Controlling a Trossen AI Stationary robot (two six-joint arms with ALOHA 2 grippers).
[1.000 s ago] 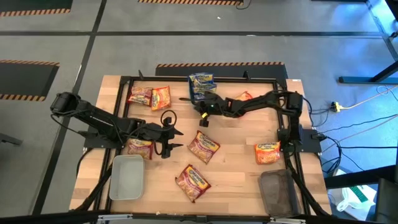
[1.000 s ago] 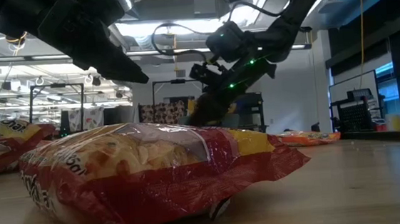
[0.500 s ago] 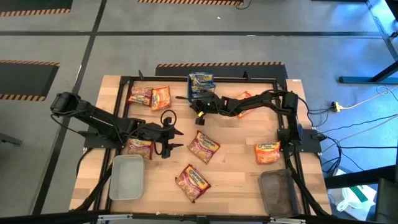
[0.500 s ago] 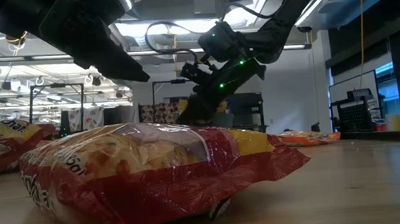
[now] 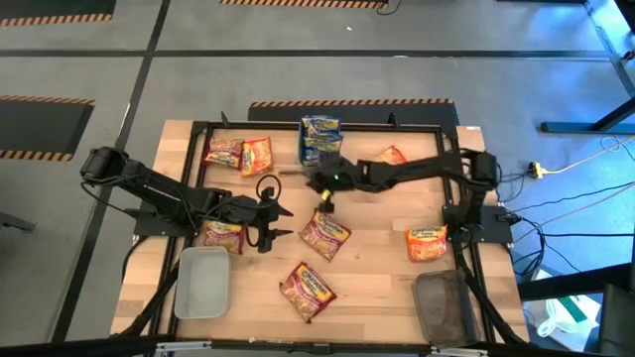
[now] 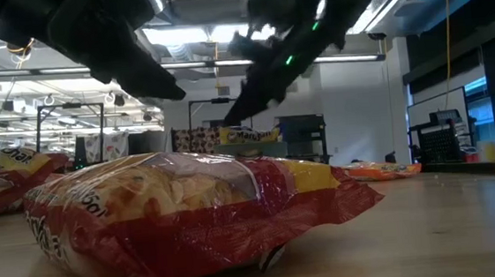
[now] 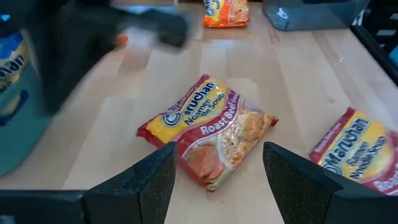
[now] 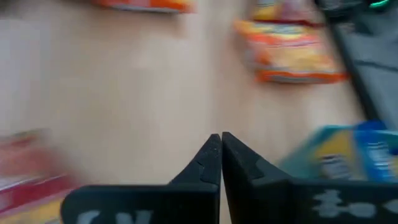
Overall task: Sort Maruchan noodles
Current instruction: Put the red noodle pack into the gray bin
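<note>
Maruchan noodles lie scattered on the wooden table: a blue-and-yellow packet (image 5: 319,132) in a teal tray (image 7: 15,124) at the far middle, red-pink packets (image 5: 324,235) (image 5: 308,291) (image 5: 223,235) (image 5: 223,151) and orange ones (image 5: 256,156) (image 5: 427,241) (image 5: 390,155). My right gripper (image 5: 319,190) hangs shut and empty in the air just near of the blue packet (image 8: 348,155). My left gripper (image 5: 270,224) waits open left of centre, its fingers pointing at the Roast Beef packet (image 7: 208,130) without touching it.
A grey tray (image 5: 203,283) stands at the near left and a dark tray (image 5: 444,305) at the near right. A black frame (image 5: 327,127) runs around the table's edges. Bare wood lies between the centre packets and the right-hand orange packet.
My right gripper, shut throughout, has risen from beside the blue packet in the teal tray and swung a little toward the table's near edge. The blue packet stays in its tray and now shows clear below the gripper in the low view.
</note>
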